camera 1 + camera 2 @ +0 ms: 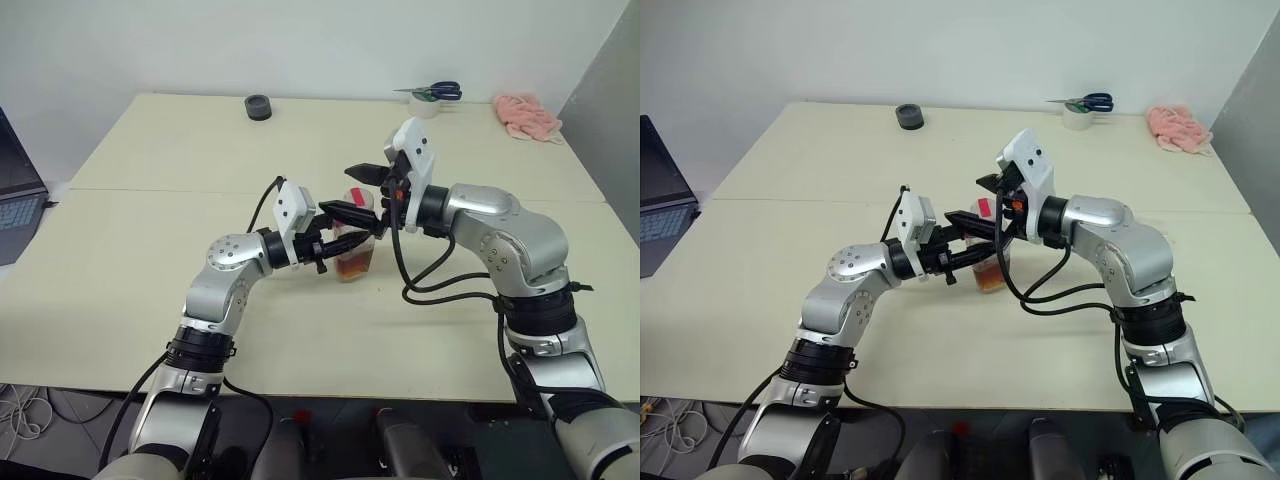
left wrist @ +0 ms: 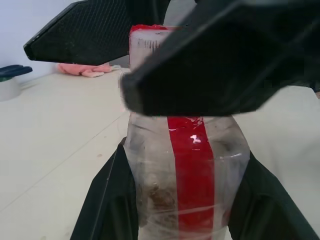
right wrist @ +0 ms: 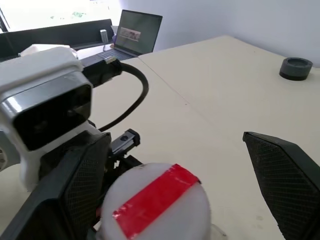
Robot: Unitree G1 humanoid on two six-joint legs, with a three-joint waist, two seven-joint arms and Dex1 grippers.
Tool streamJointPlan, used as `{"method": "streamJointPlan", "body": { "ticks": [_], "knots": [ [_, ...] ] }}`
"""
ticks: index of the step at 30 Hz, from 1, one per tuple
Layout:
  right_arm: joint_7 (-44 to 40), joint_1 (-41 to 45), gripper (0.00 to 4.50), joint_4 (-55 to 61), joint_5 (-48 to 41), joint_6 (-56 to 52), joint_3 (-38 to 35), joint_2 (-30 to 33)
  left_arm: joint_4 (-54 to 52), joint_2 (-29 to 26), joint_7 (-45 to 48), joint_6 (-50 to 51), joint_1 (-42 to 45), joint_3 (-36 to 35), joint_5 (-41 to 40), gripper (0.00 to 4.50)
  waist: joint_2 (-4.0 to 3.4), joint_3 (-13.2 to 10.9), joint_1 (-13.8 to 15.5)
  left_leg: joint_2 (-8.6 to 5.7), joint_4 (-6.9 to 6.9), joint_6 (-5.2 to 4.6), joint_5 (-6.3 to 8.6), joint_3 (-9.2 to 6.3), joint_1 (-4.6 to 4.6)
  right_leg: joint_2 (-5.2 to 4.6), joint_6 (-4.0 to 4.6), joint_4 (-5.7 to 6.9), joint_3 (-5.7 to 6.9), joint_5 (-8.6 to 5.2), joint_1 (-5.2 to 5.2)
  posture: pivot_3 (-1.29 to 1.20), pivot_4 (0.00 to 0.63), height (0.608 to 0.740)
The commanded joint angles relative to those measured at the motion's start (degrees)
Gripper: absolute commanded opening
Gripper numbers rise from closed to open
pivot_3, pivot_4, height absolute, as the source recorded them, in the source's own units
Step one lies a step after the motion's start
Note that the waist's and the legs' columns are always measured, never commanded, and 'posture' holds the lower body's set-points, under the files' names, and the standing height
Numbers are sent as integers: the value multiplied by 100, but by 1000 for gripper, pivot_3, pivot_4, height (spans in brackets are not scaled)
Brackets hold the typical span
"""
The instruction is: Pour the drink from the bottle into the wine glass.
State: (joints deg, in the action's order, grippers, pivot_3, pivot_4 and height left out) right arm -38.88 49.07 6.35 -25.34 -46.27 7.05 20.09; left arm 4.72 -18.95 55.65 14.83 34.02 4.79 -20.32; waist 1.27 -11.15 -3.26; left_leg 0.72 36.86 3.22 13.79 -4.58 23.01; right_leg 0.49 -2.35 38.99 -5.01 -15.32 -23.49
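A matte cream table point(image 1: 150, 250) stands before a plain pale wall, a laptop point(image 1: 18, 195) off its left edge. At the far side lies a roll of black tape point(image 1: 259, 107). Mid-table, the left gripper point(image 1: 345, 232) is clamped on the clear, crinkled plastic bottle point(image 1: 356, 252), red-striped, with reddish-brown drink point(image 1: 354, 265) low inside. The right gripper point(image 1: 372, 190) hovers spread wide over its white, red-taped cap point(image 3: 159, 207). Far right lie blue scissors point(image 1: 437, 92) and a pink cloth point(image 1: 528, 117).
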Motion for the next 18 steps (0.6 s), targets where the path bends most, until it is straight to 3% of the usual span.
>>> {"method": "streamJointPlan", "body": {
  "ticks": [1,18],
  "knots": [
    [-32,190,4500,-26,89,218,-55,33,-216,1,-41,-81,103,-87,-91,1716,0,0,-1,0,0,0,0,0,0,0,0,0,0,0,0,0,150,740],
    [-384,62,4500,26,32,183,-240,612,-184,-37,-92,-94,103,-93,-96,1716,0,0,-1,0,0,0,0,0,0,0,0,0,0,0,0,0,150,740]
  ]
}}
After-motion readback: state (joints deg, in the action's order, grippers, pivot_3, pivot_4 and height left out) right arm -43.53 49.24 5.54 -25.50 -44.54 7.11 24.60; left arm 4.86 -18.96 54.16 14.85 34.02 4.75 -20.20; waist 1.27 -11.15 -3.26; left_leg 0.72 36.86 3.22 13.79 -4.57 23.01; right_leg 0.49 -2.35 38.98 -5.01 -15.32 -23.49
